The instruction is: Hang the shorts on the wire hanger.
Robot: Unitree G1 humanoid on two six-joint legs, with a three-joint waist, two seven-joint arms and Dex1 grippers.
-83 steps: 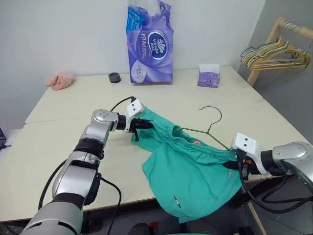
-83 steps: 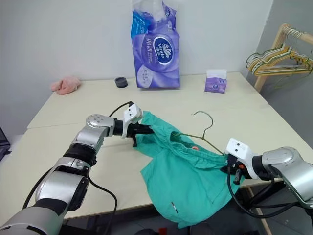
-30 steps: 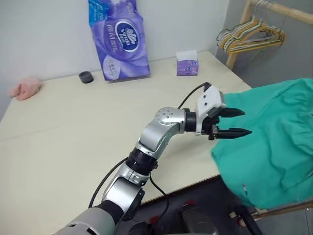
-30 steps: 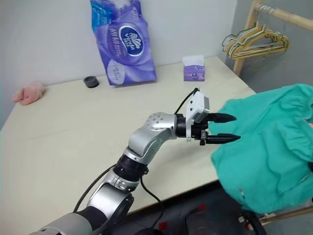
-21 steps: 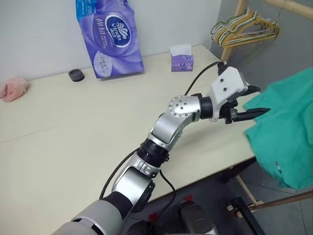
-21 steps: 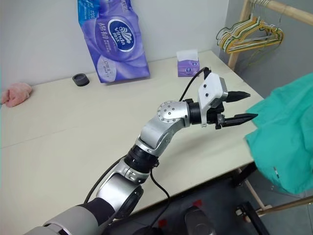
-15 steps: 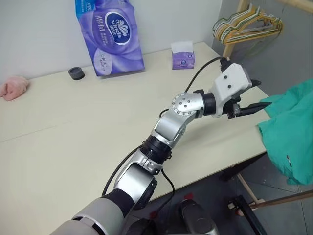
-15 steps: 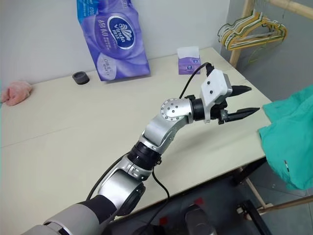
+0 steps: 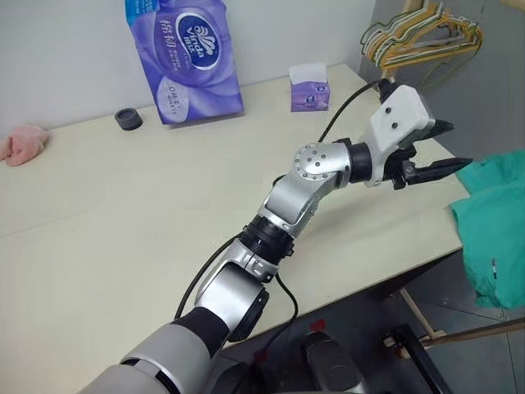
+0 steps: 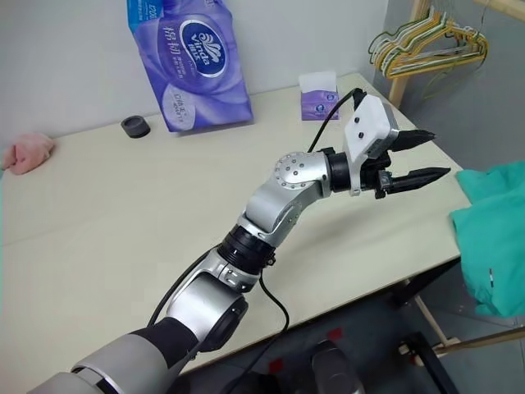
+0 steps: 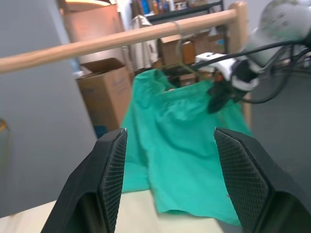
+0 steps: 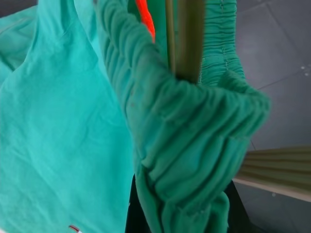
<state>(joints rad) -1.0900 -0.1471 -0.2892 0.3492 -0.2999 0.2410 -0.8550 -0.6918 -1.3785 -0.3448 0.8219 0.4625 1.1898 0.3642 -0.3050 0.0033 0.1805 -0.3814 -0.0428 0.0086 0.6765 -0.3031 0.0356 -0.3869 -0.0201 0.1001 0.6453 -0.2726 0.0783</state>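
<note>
Off the table's (image 9: 246, 213) right edge, your right gripper (image 11: 221, 92), pinched on the waistband and wire hanger (image 12: 183, 39), holds the shorts (image 11: 184, 145) hanging in air, likely to hang them on the wooden rail, while your left gripper (image 9: 439, 152), fingers spread and empty, points toward them.

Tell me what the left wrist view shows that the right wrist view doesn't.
Left wrist view alone: the left gripper open and empty, a wooden rail, cardboard boxes, and the right gripper shut on the shorts. Right wrist view alone: the gathered waistband up close, plus an orange tag. Both show the hanging teal shorts and the wire hanger.
</note>
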